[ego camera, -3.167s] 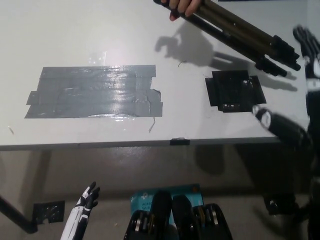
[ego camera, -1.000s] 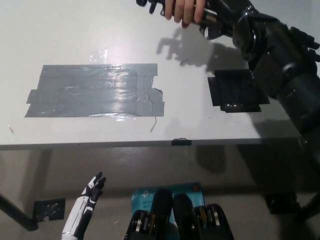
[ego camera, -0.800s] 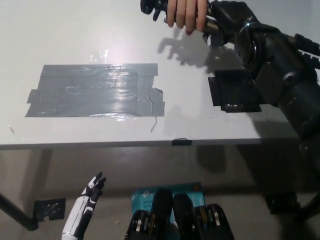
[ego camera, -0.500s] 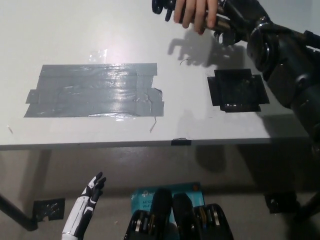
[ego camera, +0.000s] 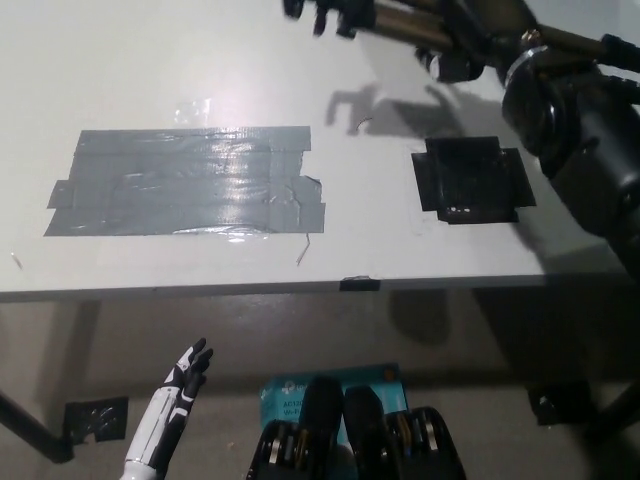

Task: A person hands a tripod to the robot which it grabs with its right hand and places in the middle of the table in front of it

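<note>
The tripod (ego camera: 395,18), with folded brown legs and black tips, hangs over the far side of the white table (ego camera: 150,70) at the top of the head view. My black right hand (ego camera: 468,45) is shut around its legs, and the black arm reaches in from the right. The tripod's middle is hidden behind my hand and arm. It casts a shadow on the table just below. No person's hand is in view. My white left hand (ego camera: 186,368) rests low at the lower left, below the table's front edge, fingers apart and holding nothing.
A large patch of grey tape (ego camera: 190,180) covers the table's middle left. A smaller black tape patch (ego camera: 470,180) lies to the right, just left of my right arm. A blue box (ego camera: 290,392) sits on the floor below the table's front edge.
The person's hand has let go of the tripod and left the view. My right hand has closed on the tripod and now holds it alone. The left hand stays put.
</note>
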